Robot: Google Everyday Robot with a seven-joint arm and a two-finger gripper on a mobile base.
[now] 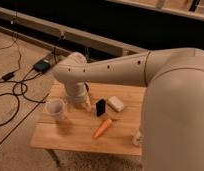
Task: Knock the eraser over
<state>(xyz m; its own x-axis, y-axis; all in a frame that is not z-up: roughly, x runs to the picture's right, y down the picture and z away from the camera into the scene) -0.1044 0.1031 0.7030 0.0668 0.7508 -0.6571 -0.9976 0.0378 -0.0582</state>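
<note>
One gripper [87, 103] beside upright eraser [100, 107], carrot [102, 128] near

One high camera looks down along the arm [120, 65], pincer [86, 102] over the table [70, 137]

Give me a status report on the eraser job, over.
End effector up over the table, between cup and eraser. Eraser upright, not knocked yet. White block and carrot close by, path open.
</note>
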